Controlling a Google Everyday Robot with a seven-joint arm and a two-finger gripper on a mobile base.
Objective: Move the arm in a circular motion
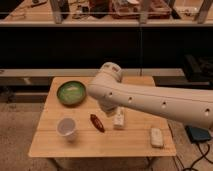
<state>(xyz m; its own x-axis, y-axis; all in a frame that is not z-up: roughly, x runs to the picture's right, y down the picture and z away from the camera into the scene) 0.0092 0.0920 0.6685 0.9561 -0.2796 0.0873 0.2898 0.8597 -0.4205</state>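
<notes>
Cream, dark-dotted arm (150, 100), pale hand (109, 107) just beneath it (green bowl (61, 93))

It looks like a robotics lab or workshop. The jaws hang low under the big cream arm (150, 100), close above a plain wooden tabletop (55, 142). Well behind them runs a long dark bench (75, 45) with cluttered trays (135, 7) on top. Off to their side, cables (202, 152) trail over the speckled floor (15, 130).

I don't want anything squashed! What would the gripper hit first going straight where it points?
The gripper, tucked under the arm and pointing down, would probably meet the white packet or bare table beside it; depth is unclear.
</notes>
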